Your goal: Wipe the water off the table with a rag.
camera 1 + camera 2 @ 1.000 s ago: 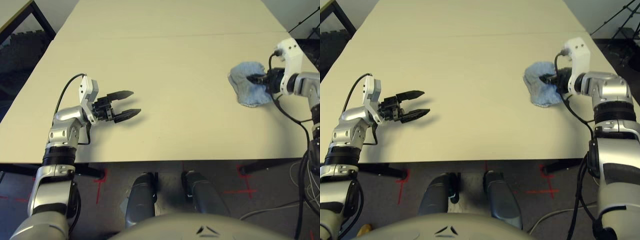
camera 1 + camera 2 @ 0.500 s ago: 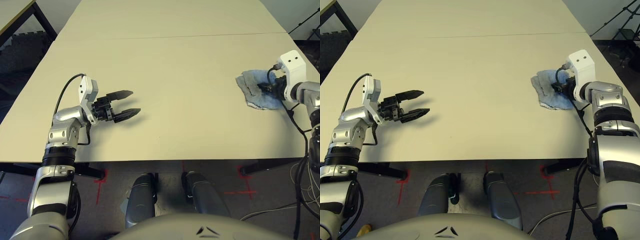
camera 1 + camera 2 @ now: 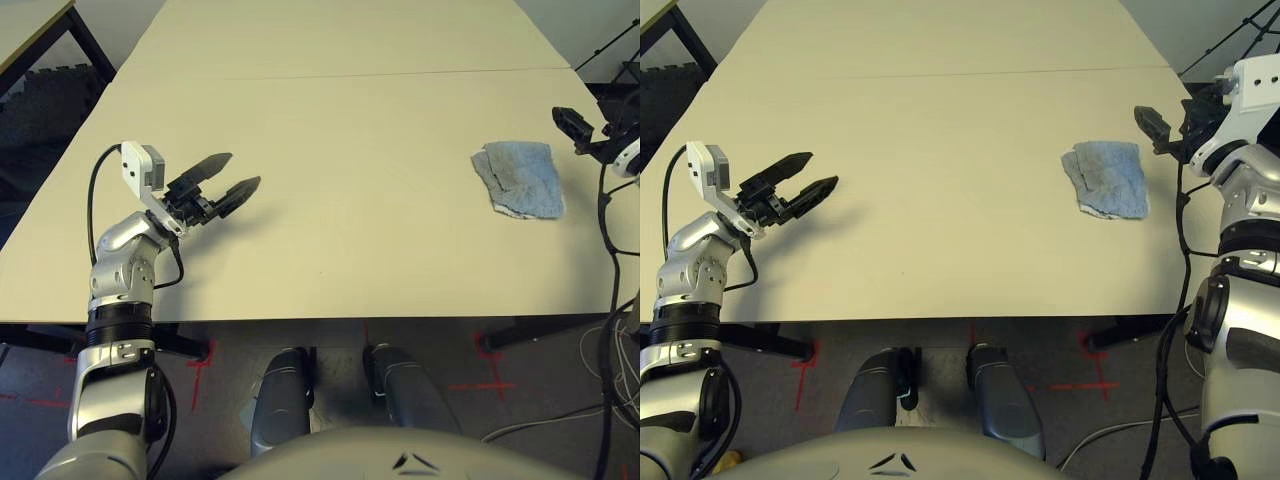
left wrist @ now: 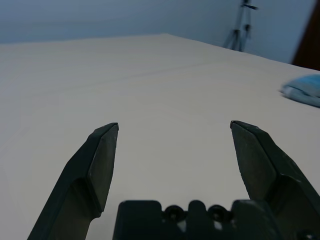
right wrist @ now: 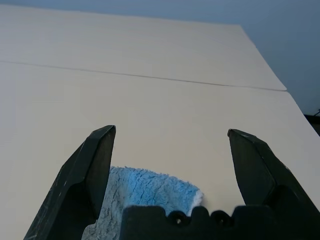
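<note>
Right tool (image 3: 1160,130) wide open above the worktop's right edge, holding nothing.

Just beside it, toward the middle, my rag (image 3: 1106,178) lies flat and crumpled on the pale worktop (image 3: 340,130), apart from both black fingers (image 5: 90,175); from my right wrist I see its blue terry edge below and between them. A thin seam line (image 3: 330,73) crosses the worktop beyond the rag. I can make out no drops of water on the surface. Well apart, across the bare middle, my left tool (image 3: 225,178) hangs over the left side, tilted upward, its two fingers likewise spread and empty. Red tape crosses (image 3: 200,365) mark the floor below the near edge.
</note>
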`<state>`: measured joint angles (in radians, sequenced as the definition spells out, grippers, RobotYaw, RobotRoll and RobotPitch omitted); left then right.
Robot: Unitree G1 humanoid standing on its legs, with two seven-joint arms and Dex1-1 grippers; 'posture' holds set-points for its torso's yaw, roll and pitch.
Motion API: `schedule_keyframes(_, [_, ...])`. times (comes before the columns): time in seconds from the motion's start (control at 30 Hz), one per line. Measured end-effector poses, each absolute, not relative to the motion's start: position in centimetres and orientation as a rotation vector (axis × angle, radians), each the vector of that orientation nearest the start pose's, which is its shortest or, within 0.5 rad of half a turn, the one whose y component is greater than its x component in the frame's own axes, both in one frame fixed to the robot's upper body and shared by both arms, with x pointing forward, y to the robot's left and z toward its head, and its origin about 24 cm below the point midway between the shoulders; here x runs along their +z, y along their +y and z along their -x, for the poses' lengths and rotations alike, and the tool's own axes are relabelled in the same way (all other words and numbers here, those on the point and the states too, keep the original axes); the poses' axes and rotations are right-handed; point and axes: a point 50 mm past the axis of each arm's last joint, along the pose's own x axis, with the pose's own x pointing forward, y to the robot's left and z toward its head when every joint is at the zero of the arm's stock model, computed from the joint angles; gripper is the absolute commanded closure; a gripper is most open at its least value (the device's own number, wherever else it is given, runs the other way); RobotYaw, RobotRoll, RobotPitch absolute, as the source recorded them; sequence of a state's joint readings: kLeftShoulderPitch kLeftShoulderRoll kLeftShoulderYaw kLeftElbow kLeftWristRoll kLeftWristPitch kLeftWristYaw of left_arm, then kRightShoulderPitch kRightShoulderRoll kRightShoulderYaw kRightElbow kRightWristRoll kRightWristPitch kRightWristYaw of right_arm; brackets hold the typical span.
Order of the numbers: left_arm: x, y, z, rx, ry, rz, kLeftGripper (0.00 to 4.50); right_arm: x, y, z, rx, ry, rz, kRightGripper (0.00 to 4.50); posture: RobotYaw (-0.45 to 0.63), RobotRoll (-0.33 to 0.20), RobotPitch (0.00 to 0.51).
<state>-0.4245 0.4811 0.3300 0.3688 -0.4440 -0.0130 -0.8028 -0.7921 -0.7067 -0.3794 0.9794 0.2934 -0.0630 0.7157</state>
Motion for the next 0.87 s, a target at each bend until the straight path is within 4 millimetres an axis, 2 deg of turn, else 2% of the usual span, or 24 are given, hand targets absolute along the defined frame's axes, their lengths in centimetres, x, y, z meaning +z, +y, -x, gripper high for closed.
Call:
schedule_keyframes(0.1, [13.6, 28.7, -31.1, -0.277, -0.266, -0.055, 0.00, 16.2, -34.7, -33.5, 0.121, -0.176, 0.021, 0.03, -0.14, 0.000, 0.171])
schedule_keyframes(0.23, [12.9, 30.1, -31.2, -0.113, -0.257, -0.083, 0.00, 14.9, -34.8, -32.9, 0.080, -0.205, 0.004, 0.03, -0.13, 0.000, 0.169])
schedule_keyframes(0.33, [13.2, 31.1, -31.4, -0.017, -0.276, -0.089, 0.00, 14.7, -35.2, -32.5, 0.021, -0.244, -0.002, 0.03, -0.13, 0.000, 0.171])
schedule_keyframes(0.53, [13.5, 31.9, -31.7, 0.086, -0.293, -0.105, 0.00, 14.5, -35.9, -31.8, -0.060, -0.292, -0.009, 0.03, -0.13, 0.000, 0.167])
schedule_keyframes(0.87, [13.2, 32.3, -32.0, 0.109, -0.285, -0.108, 0.00, 13.7, -36.3, -31.2, -0.084, -0.281, -0.010, 0.03, -0.14, 0.000, 0.169])
